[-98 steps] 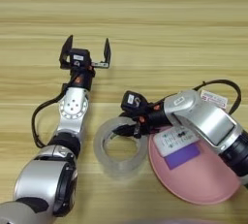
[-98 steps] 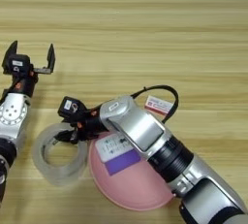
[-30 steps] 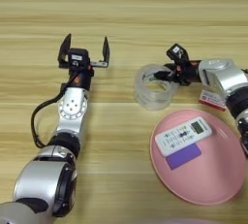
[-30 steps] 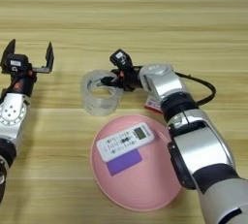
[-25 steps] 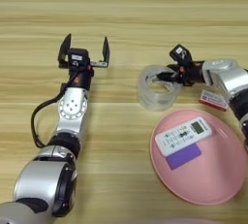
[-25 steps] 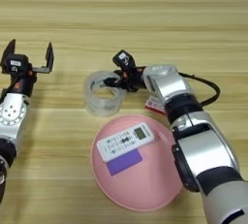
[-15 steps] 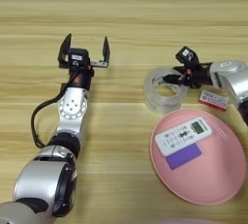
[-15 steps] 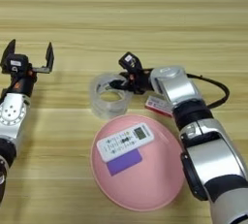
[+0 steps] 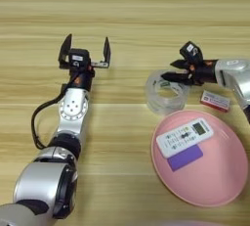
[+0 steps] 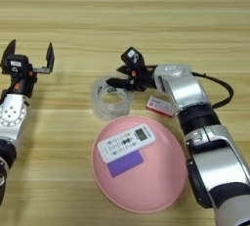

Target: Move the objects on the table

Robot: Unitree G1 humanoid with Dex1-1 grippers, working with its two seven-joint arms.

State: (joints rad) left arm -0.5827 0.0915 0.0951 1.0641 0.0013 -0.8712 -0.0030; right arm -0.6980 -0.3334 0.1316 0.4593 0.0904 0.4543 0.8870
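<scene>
While the left gripper (image 9: 84, 54) rests over the desk (image 9: 127, 5) at about 10 o'clock, its two black fingers (image 9: 106, 52) stand spread wide with nothing between them. At centre sits the wide clear tape roll (image 9: 167, 92), flat on the wood, just beyond the pink plate (image 9: 215, 181). The right gripper (image 10: 120, 75) reaches in from 3 o'clock; its fingers sit at the roll's far right rim, one above the other, narrowly parted, and whether they pinch the wall cannot be told. The white remote with green screen (image 9: 185, 136) lies on the plate over a purple card (image 9: 184, 156). The small white-and-red flat box (image 9: 215, 100) lies beside the roll at its 3 o'clock, beneath the right forearm.
</scene>
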